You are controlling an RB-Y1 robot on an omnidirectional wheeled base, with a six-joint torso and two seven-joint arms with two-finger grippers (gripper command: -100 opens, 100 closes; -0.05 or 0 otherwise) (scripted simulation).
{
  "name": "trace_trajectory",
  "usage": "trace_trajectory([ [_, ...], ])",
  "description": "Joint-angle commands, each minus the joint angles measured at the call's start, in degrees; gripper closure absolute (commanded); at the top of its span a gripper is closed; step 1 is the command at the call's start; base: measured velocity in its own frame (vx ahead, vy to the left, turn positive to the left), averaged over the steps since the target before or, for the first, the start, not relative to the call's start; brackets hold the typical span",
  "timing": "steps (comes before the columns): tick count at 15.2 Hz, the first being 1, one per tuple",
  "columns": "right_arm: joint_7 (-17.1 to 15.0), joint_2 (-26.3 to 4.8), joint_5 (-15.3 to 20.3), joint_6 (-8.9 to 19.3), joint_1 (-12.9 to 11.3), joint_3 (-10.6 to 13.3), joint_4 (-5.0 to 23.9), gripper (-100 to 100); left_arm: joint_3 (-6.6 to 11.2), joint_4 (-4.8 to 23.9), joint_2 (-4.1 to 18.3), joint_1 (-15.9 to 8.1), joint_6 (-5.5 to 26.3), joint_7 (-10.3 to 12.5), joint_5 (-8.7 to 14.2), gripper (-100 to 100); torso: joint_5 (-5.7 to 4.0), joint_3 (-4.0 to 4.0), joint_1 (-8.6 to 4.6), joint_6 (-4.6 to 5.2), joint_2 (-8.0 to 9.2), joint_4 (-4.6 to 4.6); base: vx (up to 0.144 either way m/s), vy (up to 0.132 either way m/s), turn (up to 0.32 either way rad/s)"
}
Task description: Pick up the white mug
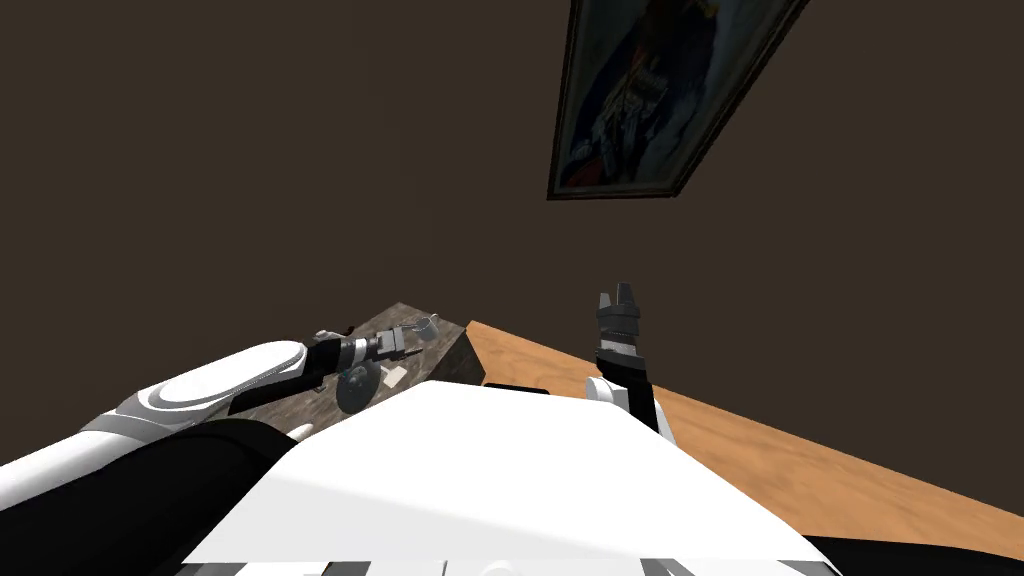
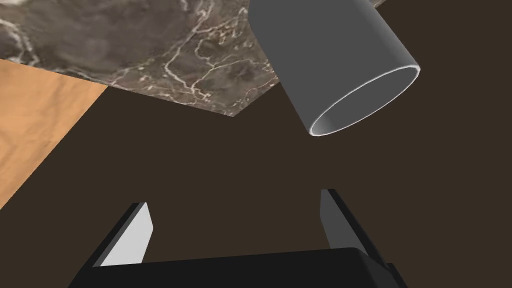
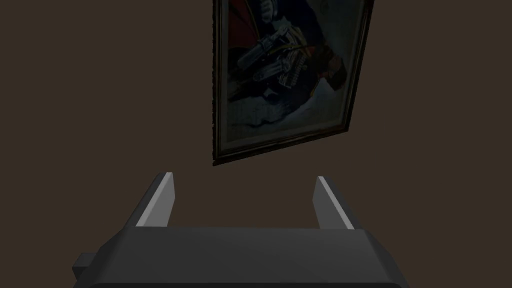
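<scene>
Far left, the left forearm (image 1: 335, 353) reaches out over a dark, white-veined marble table top (image 2: 150, 45); the left gripper (image 2: 235, 198) hangs above it with its two fingers spread wide and nothing between them.

On the table, near the robot, lies a dark round disc (image 1: 358, 388), and just beside it a small white piece (image 1: 393, 375).

Now the mug (image 2: 327, 62): grey-walled with a pale rim, it stands at the table's far corner, close ahead of the open left fingers; it sits off to one side of the gap rather than in line with it; apart, no finger touching it; its open mouth shows clearly in the left wrist view, and I cannot make out its handle there.

Past the table edge, light wooden floor (image 1: 760, 450) runs off to the right.

Further right, the right arm (image 1: 625, 375) stands raised over that floor, well apart from the table; the right gripper (image 3: 243, 177) points up and away, blades parted, holding nothing.
</scene>
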Motion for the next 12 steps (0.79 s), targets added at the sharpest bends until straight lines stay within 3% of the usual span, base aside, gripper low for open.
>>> trace_trajectory([
  [1,0.0,0.0,0.0,0.0,0.0,0.0,0.0,0,-0.01,0.5,1.2,0.2,-0.2,-0.2,-1.9,-100,0.0,0.0,0.0,0.0,0.0,0.0,-0.05,0.033,-0.118],
  [2,0.0,0.0,0.0,0.0,0.0,0.0,0.0,0,0.75,1.6,3.6,1.3,-1.2,-0.5,-3.8,-100,0.0,0.0,-0.01,-0.07,-0.01,0.01,-0.051,0.035,-0.295],
  [4,0.0,0.0,0.0,0.0,0.0,0.0,0.0,0,0.75,1.6,4.0,1.3,-1.2,-0.5,-4.9,-100,0.0,-0.01,0.01,-0.01,-0.01,0.0,-0.048,0.035,-0.224],
  [5,0.0,0.0,0.0,0.0,0.0,0.0,0.0,0,1.44,2.6,6.4,2.4,-2.1,-0.9,-6.9,-100,0.0,-0.01,-0.01,-0.07,-0.04,0.0,-0.043,0.027,-0.346],
  [8,0.0,0.0,0.0,0.0,0.0,0.0,0.0,0,2.05,3.6,9.3,3.6,-3.0,-1.2,-10.7,-100,0.0,-0.01,0.0,0.03,-0.01,-0.01,-0.067,0.035,-0.379],
  [9,0.0,0.0,0.0,0.0,0.0,0.0,0.0,0,2.05,3.6,9.3,3.6,-3.0,-1.2,-10.8,-100,0.0,0.01,0.0,-0.01,0.02,0.0,-0.057,0.033,-0.111],
  [10,0.0,0.0,0.0,0.0,0.0,0.0,0.0,0,2.58,4.6,11.7,4.7,-3.8,-1.5,-12.8,-100,0.0,0.01,0.0,-0.08,0.0,0.01,-0.063,0.029,-0.245],
  [11,0.0,0.0,0.0,0.0,0.0,0.0,0.0,0,2.58,4.6,11.8,4.7,-3.8,-1.5,-13.7,-100,0.0,0.01,-0.01,-0.02,0.01,0.01,-0.065,0.032,-0.309],
  [12,0.0,0.0,0.0,0.0,0.0,0.0,0.0,0,3.03,5.5,13.5,5.8,-4.7,-1.7,-15.1,-100,0.0,0.01,0.0,-0.02,0.01,0.01,-0.083,0.038,-0.381],
])
